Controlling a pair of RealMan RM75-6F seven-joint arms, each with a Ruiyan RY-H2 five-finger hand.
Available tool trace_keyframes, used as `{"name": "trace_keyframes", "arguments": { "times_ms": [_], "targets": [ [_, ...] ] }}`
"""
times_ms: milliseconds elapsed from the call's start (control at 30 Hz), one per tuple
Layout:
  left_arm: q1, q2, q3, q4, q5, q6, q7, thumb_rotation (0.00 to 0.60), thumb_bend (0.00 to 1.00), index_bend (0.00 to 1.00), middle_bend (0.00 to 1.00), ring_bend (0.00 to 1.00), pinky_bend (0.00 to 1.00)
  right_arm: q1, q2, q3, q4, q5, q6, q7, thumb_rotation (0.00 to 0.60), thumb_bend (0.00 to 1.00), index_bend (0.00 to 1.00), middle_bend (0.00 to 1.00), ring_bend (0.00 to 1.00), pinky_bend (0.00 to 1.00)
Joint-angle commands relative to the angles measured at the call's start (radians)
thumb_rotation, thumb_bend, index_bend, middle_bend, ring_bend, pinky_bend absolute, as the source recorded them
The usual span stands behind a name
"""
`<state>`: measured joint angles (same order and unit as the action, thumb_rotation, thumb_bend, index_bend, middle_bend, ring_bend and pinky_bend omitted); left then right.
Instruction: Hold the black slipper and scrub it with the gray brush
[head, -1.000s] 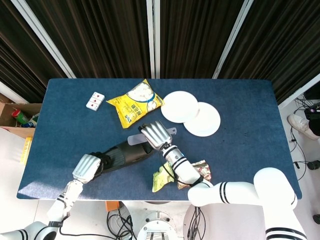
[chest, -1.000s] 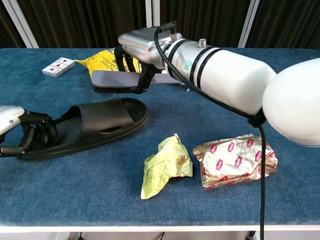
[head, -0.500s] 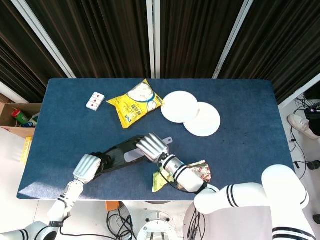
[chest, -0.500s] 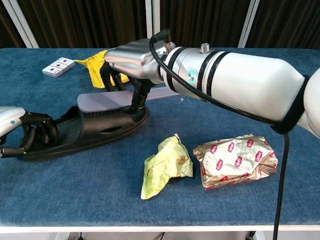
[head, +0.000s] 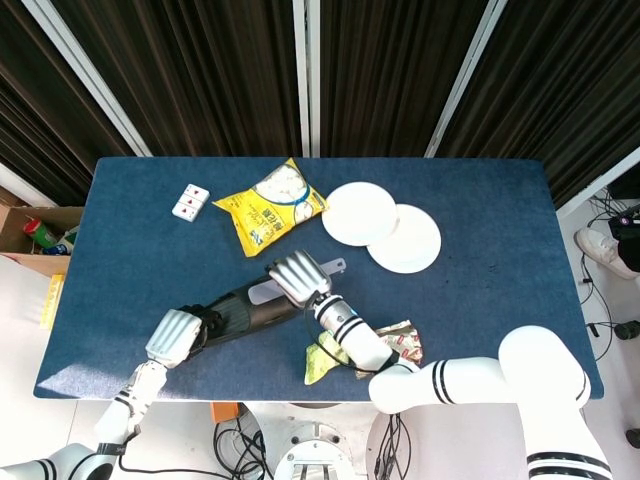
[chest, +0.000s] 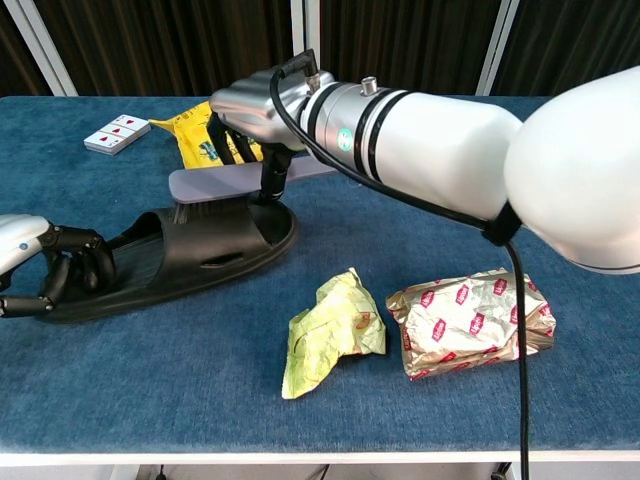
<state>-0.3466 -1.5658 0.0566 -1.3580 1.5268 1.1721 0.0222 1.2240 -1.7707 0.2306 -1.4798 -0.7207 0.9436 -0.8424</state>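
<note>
So the right hand (chest: 255, 120) has its fingers wrapped around the gray brush (chest: 225, 185), holding it flat over the toe end of the black slipper (chest: 190, 250), bristles down on the strap area. From overhead the brush lies across the slipper's upper edge. The left hand (chest: 45, 270) grips the heel end of the slipper, fingers curled over the rim, pinning it to the blue table (head: 480, 200). The slipper lies near the front left of the table, sole down, toe pointing toward the middle.

Just to the right of it sit a crumpled yellow-green wrapper (chest: 330, 330) and a gold and red foil packet (chest: 470, 320), side by side. Farther back there's a yellow snack bag (head: 268, 205), a small white card box (head: 190, 202), and two white plates (head: 385, 225) overlapping each other.
</note>
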Motion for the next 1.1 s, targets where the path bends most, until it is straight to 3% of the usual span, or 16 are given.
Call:
{"name": "trace_keyframes", "arguments": {
  "times_ms": [33,300,467,600,800,1100],
  "targets": [
    [0.001,0.002,-0.001,-0.002,-0.003,-0.001,0.001,0.600,0.84,0.44,0.50,0.38,0.48,0.012,-0.026,0.008,0.051,0.028,0.011,-0.010,0.600,0.63,0.82,0.59,0.58,0.74],
    [0.002,0.005,0.000,-0.005,-0.004,-0.002,0.000,0.600,0.84,0.44,0.50,0.38,0.48,-0.004,-0.060,0.018,0.113,-0.005,0.048,0.033,0.600,0.63,0.82,0.59,0.58,0.74],
    [-0.001,0.002,-0.001,-0.003,-0.004,-0.006,-0.002,0.600,0.84,0.44,0.50,0.38,0.48,-0.036,-0.009,0.020,0.007,-0.097,0.018,0.140,0.600,0.64,0.82,0.59,0.58,0.74],
    [-0.004,-0.002,-0.001,0.000,-0.005,-0.011,-0.001,0.600,0.84,0.44,0.50,0.38,0.48,-0.062,0.044,-0.013,-0.092,-0.164,-0.004,0.184,0.600,0.64,0.83,0.59,0.58,0.74],
    [-0.008,-0.005,-0.003,0.001,-0.006,-0.017,0.001,0.600,0.84,0.44,0.50,0.38,0.48,-0.066,0.074,-0.051,-0.159,-0.140,-0.014,0.140,0.600,0.64,0.84,0.61,0.59,0.74],
    [-0.013,-0.007,-0.002,-0.001,-0.007,-0.023,0.002,0.600,0.84,0.44,0.51,0.38,0.48,-0.037,0.038,-0.054,-0.118,-0.059,-0.002,0.063,0.600,0.64,0.86,0.62,0.60,0.75]
  ]
}}
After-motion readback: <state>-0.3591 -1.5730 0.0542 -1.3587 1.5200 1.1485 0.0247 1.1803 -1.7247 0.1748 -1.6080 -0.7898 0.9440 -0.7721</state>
